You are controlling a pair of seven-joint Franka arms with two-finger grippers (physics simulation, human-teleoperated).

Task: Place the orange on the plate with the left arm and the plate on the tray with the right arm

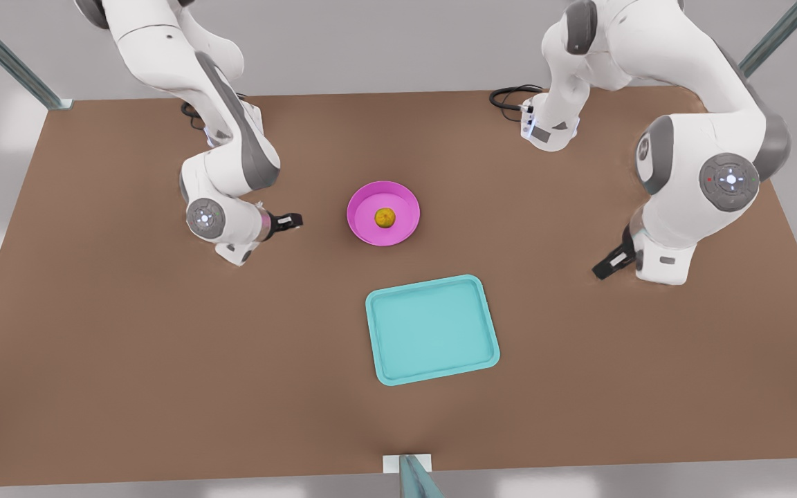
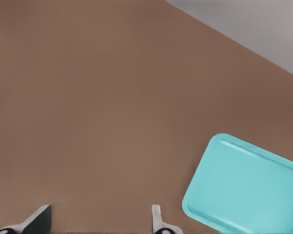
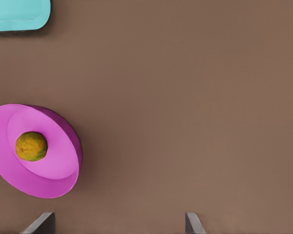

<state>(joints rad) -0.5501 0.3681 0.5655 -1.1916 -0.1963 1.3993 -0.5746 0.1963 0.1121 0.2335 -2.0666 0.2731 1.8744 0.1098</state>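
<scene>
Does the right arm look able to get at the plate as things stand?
Probably yes: the right gripper, open, sits beside the plate with bare table between; the orange lies mid-plate, clear of the rim.

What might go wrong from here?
The orange lies loose on the plate; if the open right gripper beside it tilts the plate, it may roll off. The plate may catch the rim of the tray and sit crooked. The left gripper waits, open, at the front view's right.

1 orange [image 1: 385,218], 1 plate [image 1: 365,207], 1 tray [image 1: 432,329], 2 arms
</scene>
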